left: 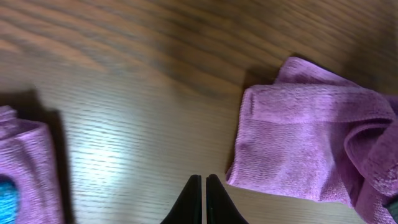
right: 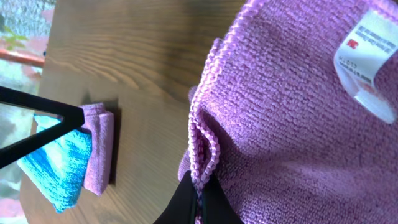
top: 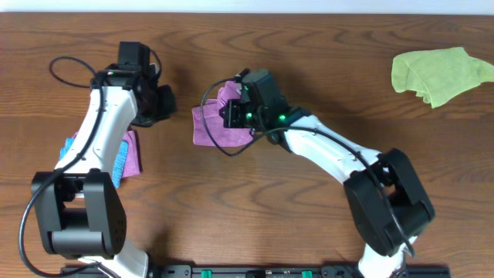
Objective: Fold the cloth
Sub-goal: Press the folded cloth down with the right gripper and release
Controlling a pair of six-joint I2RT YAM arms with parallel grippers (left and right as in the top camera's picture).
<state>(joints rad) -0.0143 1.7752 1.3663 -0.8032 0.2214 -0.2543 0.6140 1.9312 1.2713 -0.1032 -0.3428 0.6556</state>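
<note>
The purple cloth point(top: 214, 123) lies partly folded on the table middle. It also shows in the left wrist view point(left: 298, 146) and fills the right wrist view point(right: 292, 118), where its white tag point(right: 365, 59) faces up. My right gripper point(right: 199, 196) is shut on the cloth's doubled hem and sits over the cloth in the overhead view point(top: 241, 116). My left gripper point(left: 203, 199) is shut and empty, over bare wood left of the cloth; in the overhead view point(top: 158, 100) it is a short way apart from the cloth.
A folded stack of a blue cloth point(top: 117, 164) and another purple cloth point(top: 133, 153) lies at the left, under my left arm. It also shows in the right wrist view point(right: 59, 158). A lime-green cloth point(top: 436, 73) lies crumpled at the far right.
</note>
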